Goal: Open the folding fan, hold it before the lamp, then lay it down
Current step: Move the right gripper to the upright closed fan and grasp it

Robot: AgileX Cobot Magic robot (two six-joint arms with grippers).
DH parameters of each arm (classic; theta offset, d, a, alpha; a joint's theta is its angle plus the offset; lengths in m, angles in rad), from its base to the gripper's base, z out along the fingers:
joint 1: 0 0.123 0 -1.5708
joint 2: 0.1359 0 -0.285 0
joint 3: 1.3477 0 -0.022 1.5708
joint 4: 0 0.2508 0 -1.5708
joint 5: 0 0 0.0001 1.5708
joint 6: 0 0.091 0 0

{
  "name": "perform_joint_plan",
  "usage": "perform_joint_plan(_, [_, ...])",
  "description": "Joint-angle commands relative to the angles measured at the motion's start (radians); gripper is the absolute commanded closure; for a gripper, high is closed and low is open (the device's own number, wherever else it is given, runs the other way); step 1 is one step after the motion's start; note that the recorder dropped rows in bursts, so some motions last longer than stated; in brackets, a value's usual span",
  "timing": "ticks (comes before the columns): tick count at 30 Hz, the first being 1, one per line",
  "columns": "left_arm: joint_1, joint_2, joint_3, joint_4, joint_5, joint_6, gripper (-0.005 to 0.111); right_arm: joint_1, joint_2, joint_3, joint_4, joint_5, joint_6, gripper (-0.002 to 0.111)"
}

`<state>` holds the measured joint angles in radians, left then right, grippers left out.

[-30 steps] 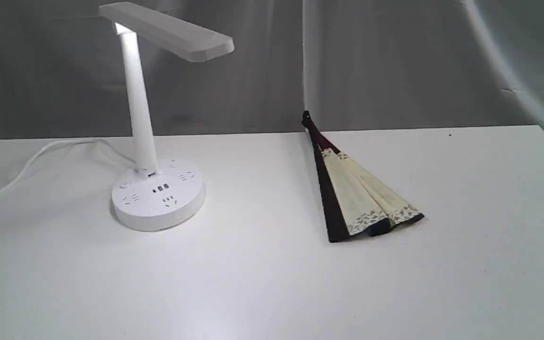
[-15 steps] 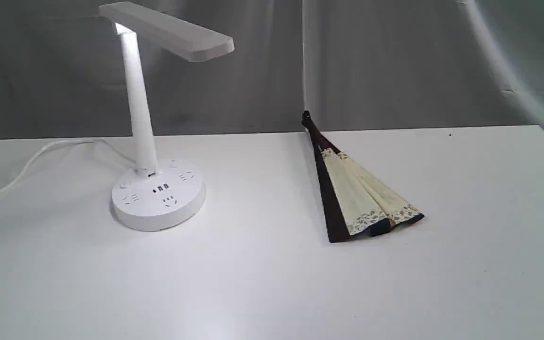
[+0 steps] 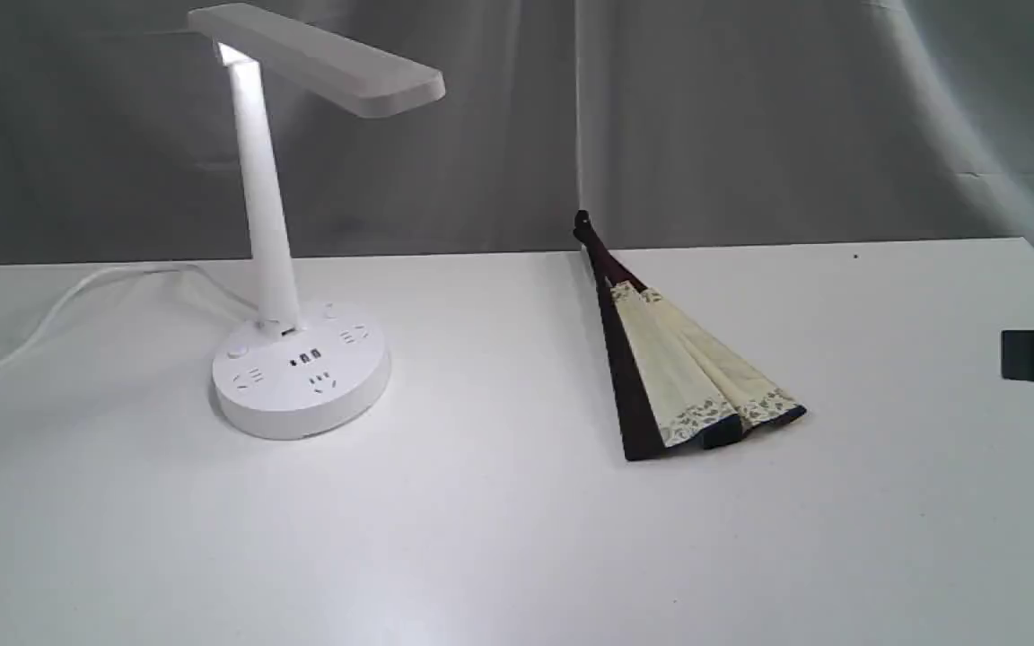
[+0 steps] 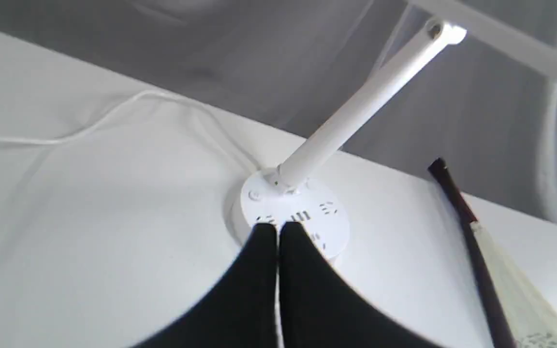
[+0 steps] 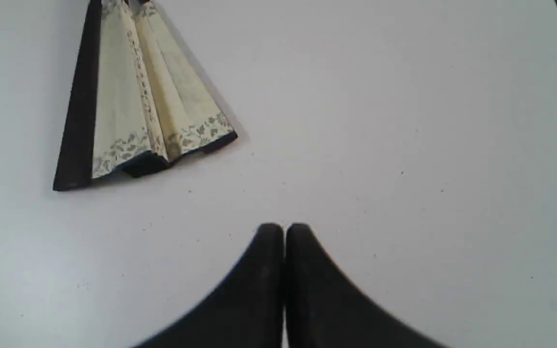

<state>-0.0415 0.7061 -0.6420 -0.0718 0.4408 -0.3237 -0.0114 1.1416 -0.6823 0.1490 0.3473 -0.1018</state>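
On the white table [image 3: 481, 556], taken from the left edge across:

1. Cord [image 3: 59, 309], white. It runs off toward nine o'clock from the lamp's foot, slack, and lies behind the working space.

2. Lamp [image 3: 270, 224], white desk type. It stands at about ten o'clock of the table's middle, with a round socketed base, a slim stem and a flat head reaching toward three o'clock. A glow under the head suggests it is lit. I judge the head is turned that way to leave room before it for showing the fan.

3. Left gripper [image 4: 277, 229], black. Its jaws are pressed together with nothing between them. It hangs above the table just short of the lamp's base and is seen only in its own wrist view.

4. Folding fan [image 3: 679, 377]. It lies flat at about three o'clock of the middle, well apart from the lamp, and nothing touches it. The pivot points to twelve, the wide end to five. Only a few pleats are spread. The dark guard on its nine o'clock side lies bare, likely the easiest place to take hold. Opening is not yet begun.

5. Right gripper [image 5: 283, 229], black. Its fingers are fully together and empty. It hangs above bare table at the fan's three o'clock, near the fan but apart from it.
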Motion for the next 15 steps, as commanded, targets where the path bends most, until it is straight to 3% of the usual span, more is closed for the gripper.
perform_joint_plan(1, [0.003,0.067,-0.004,-0.001,-0.006,0.056,0.107,0.004,0.039,-0.009,0.001,-0.014,-0.013,0.108])
perform_joint_plan(4, [0.003,0.123,-0.004,-0.001,0.003,0.098,0.107,0.004,0.079,-0.049,0.001,0.028,-0.024,0.103])
perform_joint_plan(9, [0.003,0.209,-0.014,0.001,0.014,0.202,0.106,0.004,0.142,-0.139,0.02,0.092,-0.027,0.085])
perform_joint_plan(15, [0.003,0.323,-0.102,0.002,0.098,0.206,0.106,0.004,0.235,-0.204,0.226,0.161,-0.222,0.074])
